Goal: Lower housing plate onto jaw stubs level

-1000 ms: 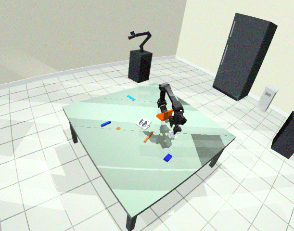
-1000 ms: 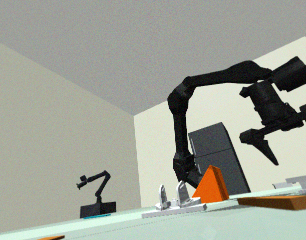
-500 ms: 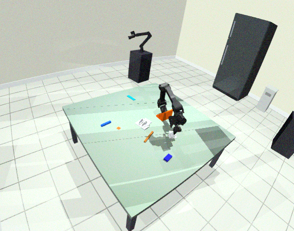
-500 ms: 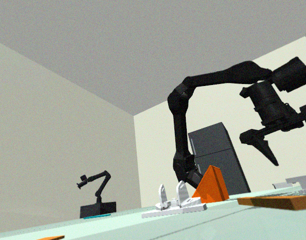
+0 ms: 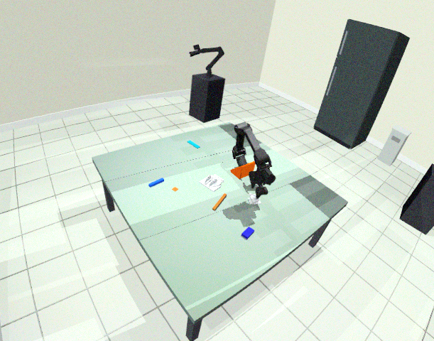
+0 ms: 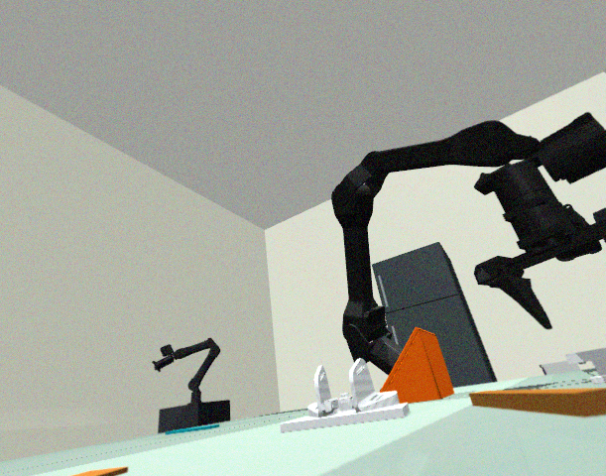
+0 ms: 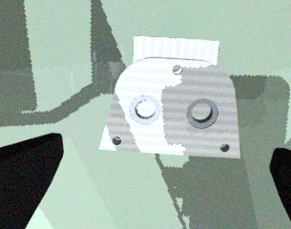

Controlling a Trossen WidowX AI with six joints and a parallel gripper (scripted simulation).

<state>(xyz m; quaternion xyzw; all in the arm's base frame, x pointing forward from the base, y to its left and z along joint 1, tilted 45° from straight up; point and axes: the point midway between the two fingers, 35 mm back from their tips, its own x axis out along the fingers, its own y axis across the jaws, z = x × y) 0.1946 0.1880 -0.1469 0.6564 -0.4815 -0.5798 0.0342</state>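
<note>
The white housing plate [image 5: 253, 200] [image 6: 602, 358] [image 7: 193, 88] has two round ringed holes and three small holes. It lies apart from the jaw base, with a ribbed white piece [image 7: 176, 47] showing past its far edge in the wrist view. My gripper [image 5: 261, 193] [image 7: 167, 152] is wide open and empty above the plate, one finger out to each side. In the exterior view one finger hangs clear above the table; the other is cut off. The white jaw base [image 5: 214, 187] [image 6: 343, 418] bears two upright jaws, one [image 6: 320, 385] beside the other [image 6: 361, 381], uncovered.
An orange wedge [image 5: 242, 170] [image 6: 415, 369] stands between the jaw base and the arm. An orange bar [image 5: 219, 202] [image 6: 544, 401] lies nearby. A dark blue block [image 5: 247, 232], a blue rod [image 5: 156, 182], a small orange tile [image 5: 175, 189] and a cyan strip [image 5: 193, 144] lie further out.
</note>
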